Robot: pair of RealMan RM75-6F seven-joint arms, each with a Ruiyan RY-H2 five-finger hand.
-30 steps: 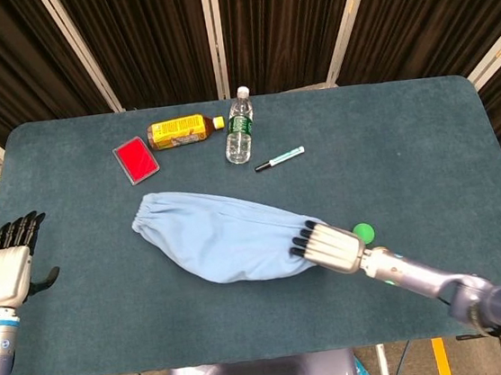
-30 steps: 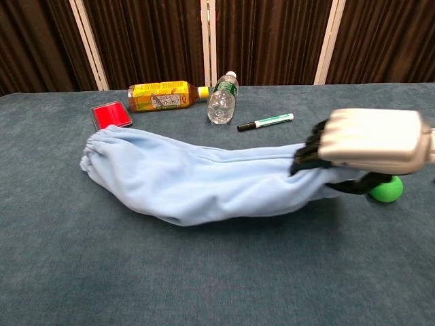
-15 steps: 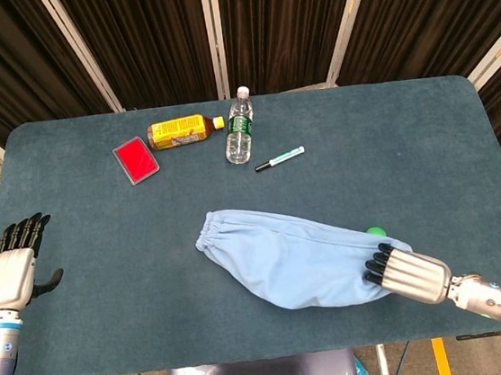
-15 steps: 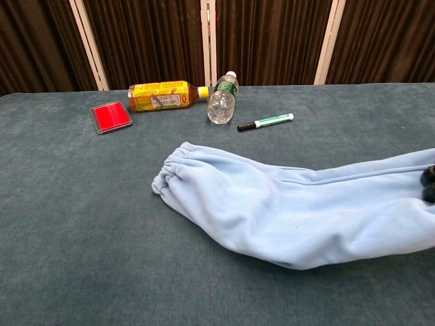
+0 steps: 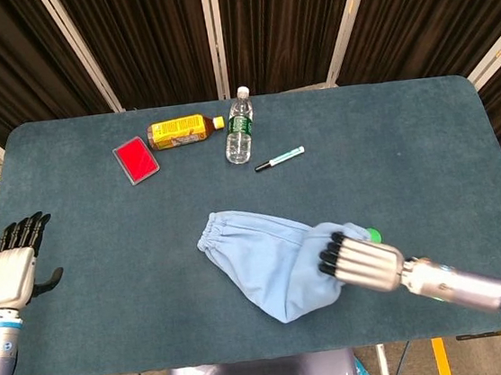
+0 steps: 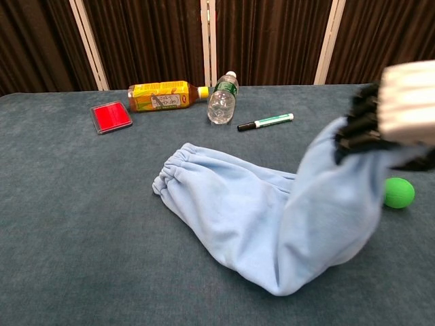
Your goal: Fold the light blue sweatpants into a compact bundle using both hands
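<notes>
Left robot hand (image 5: 8,269) hovers off the near-left edge of the tabletop (image 5: 425,131), fingers spread and holding nothing, well apart from the light blue sweatpants (image 5: 268,258). Those lie near the middle front, their long axis running from the elastic waistband (image 5: 209,233) on the left out toward the right, where the right robot hand (image 5: 360,261) grips the far end and holds it raised, so the cloth arches up off the surface and hangs in a loop. The right robot hand is plainly the nearer one; the fold looks set to carry its end leftward over the waistband. Behind the cloth, well apart from it, sit a red card case (image 5: 136,159), an amber bottle (image 5: 179,130) on its side, a clear water bottle (image 5: 238,129) and a green marker (image 5: 280,158). A green ball (image 6: 399,192) rests just beside the lifted end, under the right robot hand, and might get nudged.
</notes>
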